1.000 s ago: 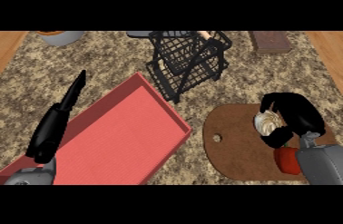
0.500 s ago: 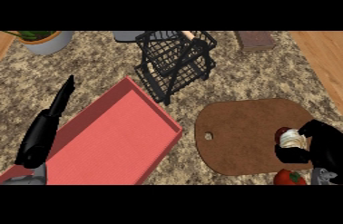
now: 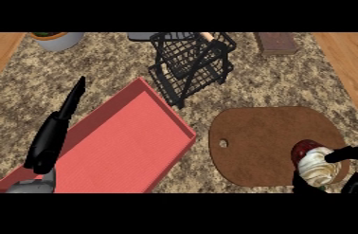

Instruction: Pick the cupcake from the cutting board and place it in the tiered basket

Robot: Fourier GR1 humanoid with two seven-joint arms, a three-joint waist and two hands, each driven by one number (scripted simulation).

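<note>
Vs 0.5 s ago: the view has shifted, so the tiered basket (image 3: 190, 65) now sits slightly further right and the cutting board (image 3: 269, 145) shows more fully. The cupcake (image 3: 318, 164) w/ white frosting now shows clearly at the board's 4 o'clock edge; before, the right hand (image 3: 340, 156) hid part of it.

R hand: fingers curled round the cupcake from the right & below, holding it. Cupcake at/just over the board, can't tell if lifted.

L hand (image 3: 54, 131): at 9 o'clock, fingers straight, pointing to 12, over the red tray (image 3: 133, 143) edge, holding nothing.

Around: tray betw L hand & board; basket at 12, tilted; plant pot (image 3: 57, 39) at 11; brown block (image 3: 276, 42) at 1.

Counter (image 3: 280, 86) betw board & basket is open. Cupcake close to the view's lower-right edge.
</note>
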